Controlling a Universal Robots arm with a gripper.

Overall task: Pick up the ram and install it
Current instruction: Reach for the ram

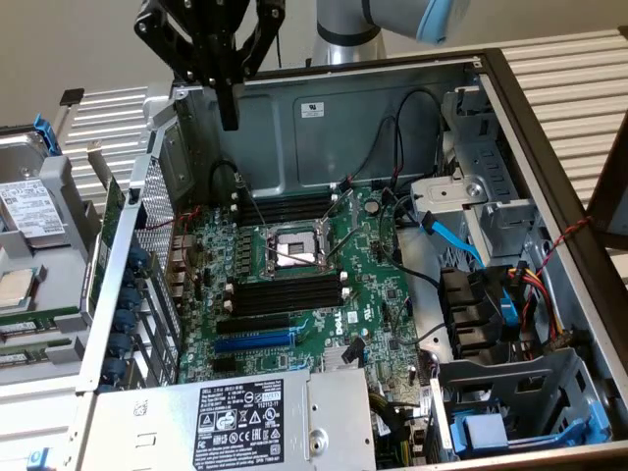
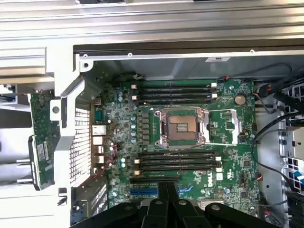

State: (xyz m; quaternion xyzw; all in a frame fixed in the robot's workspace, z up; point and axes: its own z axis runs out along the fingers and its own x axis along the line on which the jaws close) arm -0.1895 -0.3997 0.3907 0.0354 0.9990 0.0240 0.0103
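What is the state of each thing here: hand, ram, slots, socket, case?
case: side open
hand: shut, empty, above the case
ram: outside the case, not held
memory slots: empty
processor socket: cover open

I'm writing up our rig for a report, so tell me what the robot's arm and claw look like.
The arm is a silver-grey metal tube with a light blue joint cap. The claw is black all over: angular linkage bars with round pivot pins, narrowing to two slim, flat fingers.
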